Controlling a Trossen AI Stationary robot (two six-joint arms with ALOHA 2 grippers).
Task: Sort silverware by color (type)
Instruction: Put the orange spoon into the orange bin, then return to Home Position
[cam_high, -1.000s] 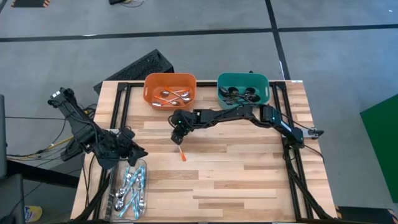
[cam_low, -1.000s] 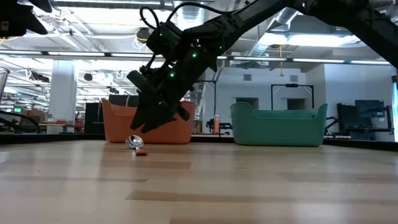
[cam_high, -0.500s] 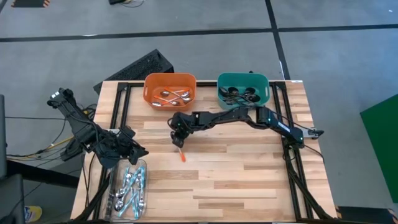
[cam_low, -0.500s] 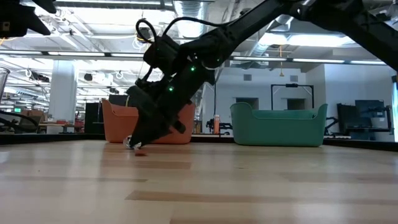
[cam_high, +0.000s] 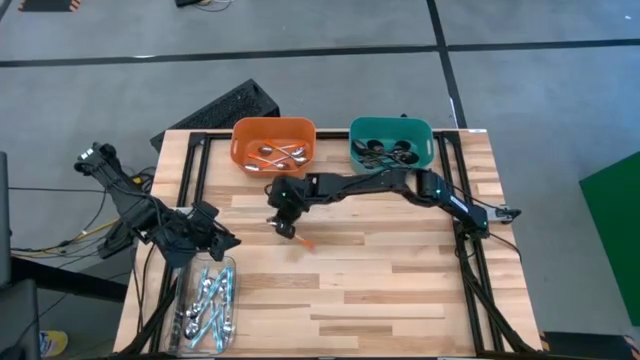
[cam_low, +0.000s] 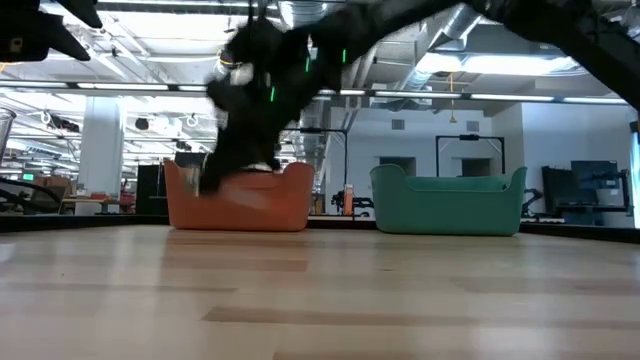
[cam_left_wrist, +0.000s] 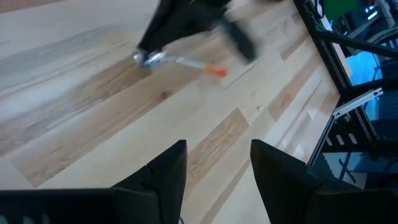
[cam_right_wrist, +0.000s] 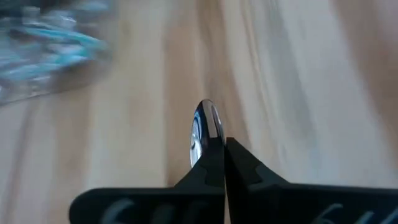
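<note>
Two bins stand at the table's far edge: an orange bin (cam_high: 273, 143) holding about five orange-handled spoons (cam_high: 280, 154), and a green bin (cam_high: 391, 142) with several dark spoons (cam_high: 388, 151) too bunched to count, while a clear tray (cam_high: 205, 300) at the near left corner holds a heap of light-blue-handled spoons (cam_high: 212, 300). No writing is readable anywhere. The right gripper (cam_high: 284, 222) is closed on one orange-handled spoon (cam_high: 303, 241), pinched near the bowl and lifted above the table centre, and the left gripper (cam_high: 222, 241) hovers with fingers apart high over the table by the tray's far end.
</note>
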